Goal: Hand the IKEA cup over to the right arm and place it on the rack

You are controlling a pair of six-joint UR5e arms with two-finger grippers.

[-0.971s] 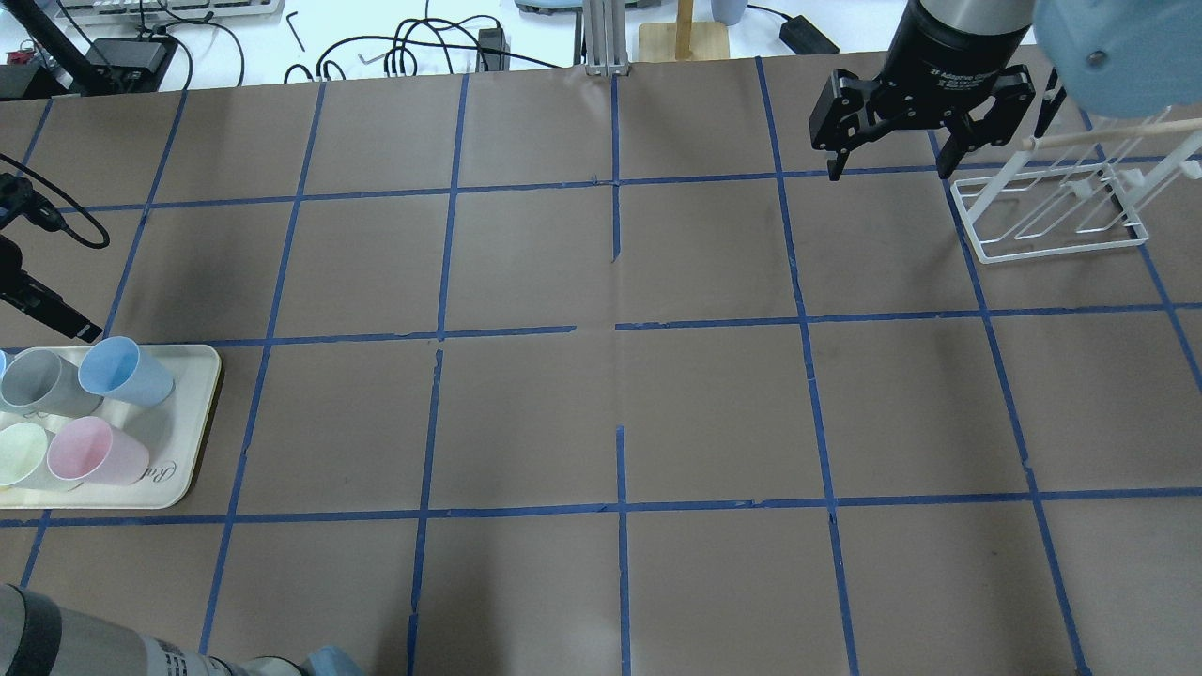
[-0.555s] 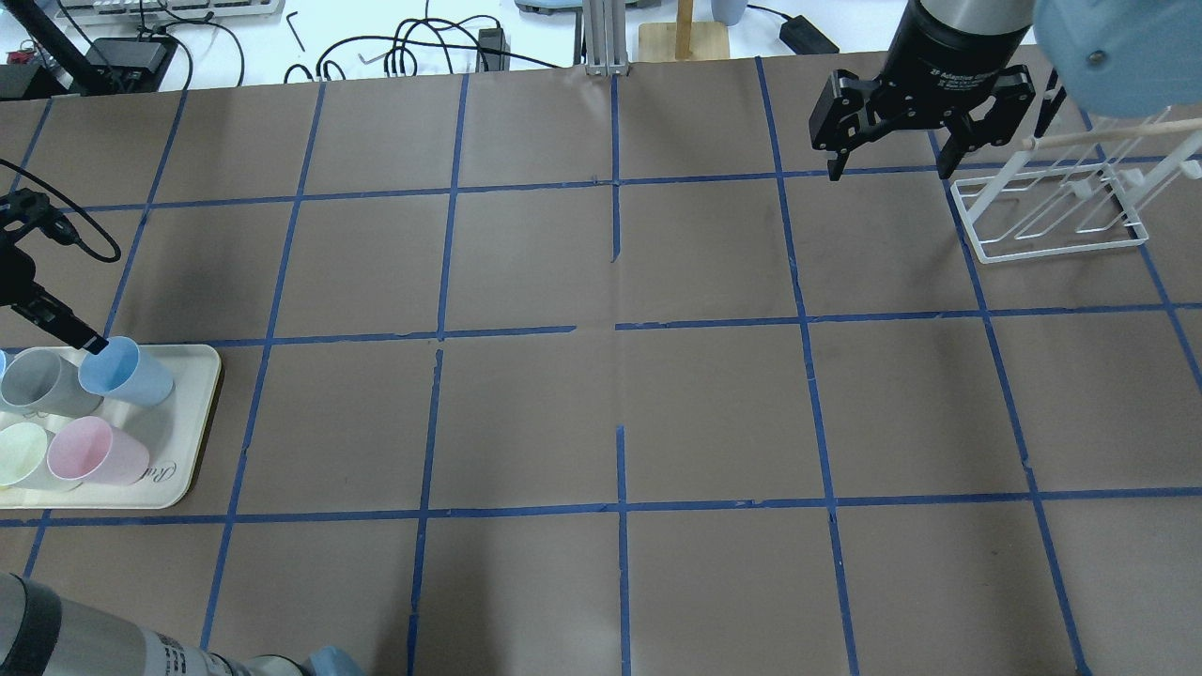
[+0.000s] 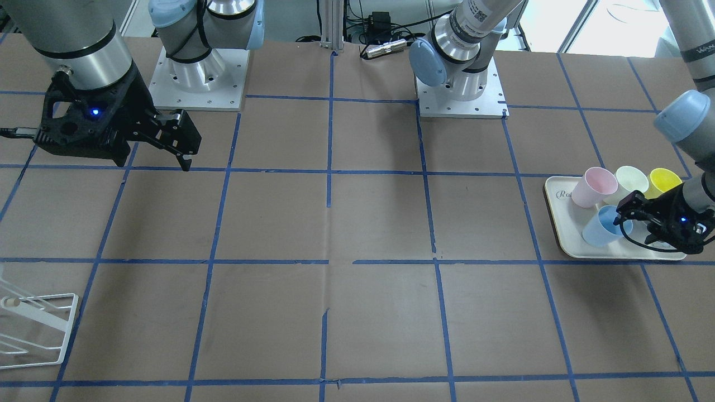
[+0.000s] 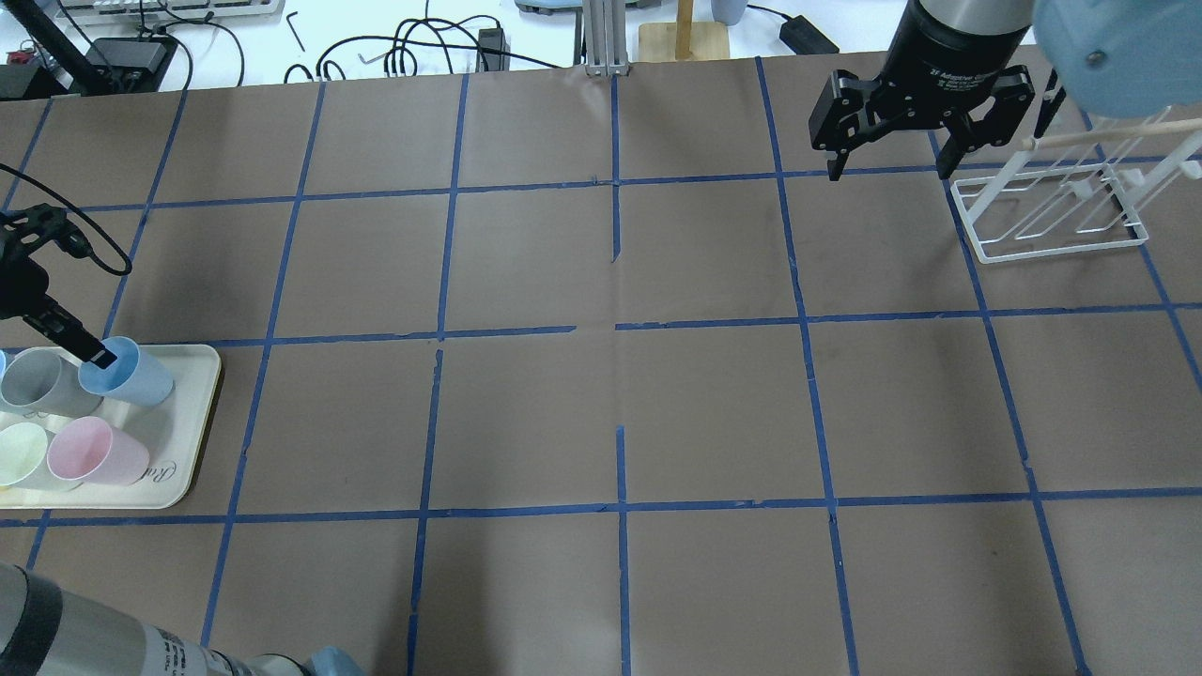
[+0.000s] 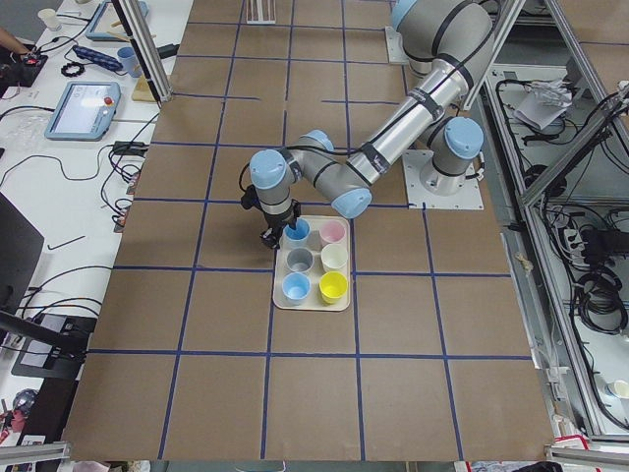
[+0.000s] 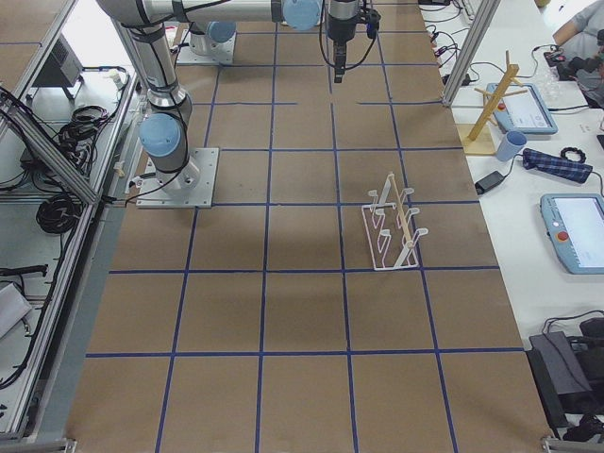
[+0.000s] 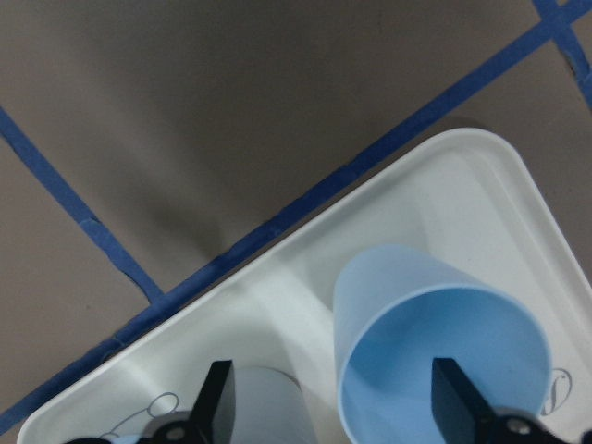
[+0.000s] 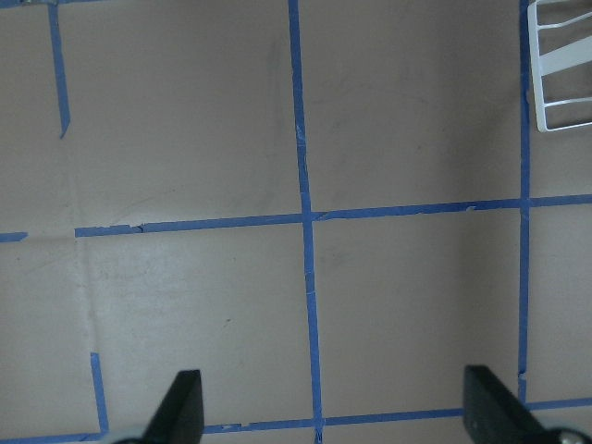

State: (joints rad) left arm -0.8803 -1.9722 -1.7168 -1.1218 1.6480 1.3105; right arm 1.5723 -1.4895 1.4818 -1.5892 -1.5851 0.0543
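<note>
The light blue IKEA cup (image 4: 131, 373) stands at the far corner of the cream tray (image 4: 178, 488), also in the front view (image 3: 600, 229) and left wrist view (image 7: 435, 361). My left gripper (image 7: 338, 407) is open and straddles the cup's wall: one finger (image 7: 458, 402) is inside its mouth, the other (image 7: 217, 407) outside. It also shows overhead (image 4: 94, 355). A second blue cup (image 5: 296, 287) stands further along the tray. My right gripper (image 4: 887, 169) is open and empty, hovering just left of the white wire rack (image 4: 1052, 211).
A grey cup (image 4: 42, 380), a pink cup (image 4: 94, 451), a pale green cup (image 4: 23, 453) and a yellow cup (image 3: 665, 180) share the tray. The rack stands at the far right of the brown taped table (image 4: 620, 394). Cables lie beyond the far edge.
My left gripper has moved right and down to the blue cup, and one finger now sits inside its mouth. The right arm has not moved.
</note>
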